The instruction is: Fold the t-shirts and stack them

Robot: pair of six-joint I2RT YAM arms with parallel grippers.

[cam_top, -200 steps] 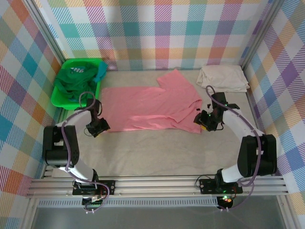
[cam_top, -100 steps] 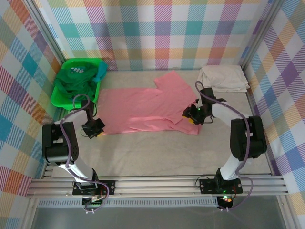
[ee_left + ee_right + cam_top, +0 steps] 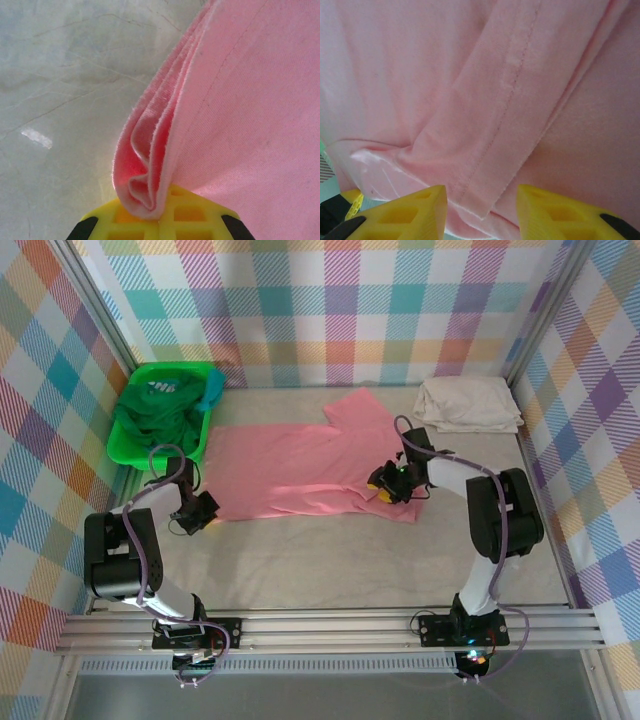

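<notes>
Left tool (image 3: 198,512) has pinched a corner of the salmon-pink t-shirt (image 3: 300,465); right tool (image 3: 384,483), spread, moved leftward onto it. Far-left green bin (image 3: 124,451) holds dark green shirts (image 3: 150,415).

Near table (image 3: 330,560) lies open; pink t-shirt (image 3: 290,470) spreads mid-table, green bin (image 3: 123,452) fills far-left corner.

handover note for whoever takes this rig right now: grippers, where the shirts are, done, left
Left gripper: shut on the near left corner of the pink t-shirt.
Right gripper: open, low over a stitched fold at that shirt's right side.
Cream t-shirt: folded, far right. Dark green t-shirt and teal t-shirt: bunched in the green bin.
Done: cream folded. Left: fold pink, then the binned shirts, stack all.
</notes>
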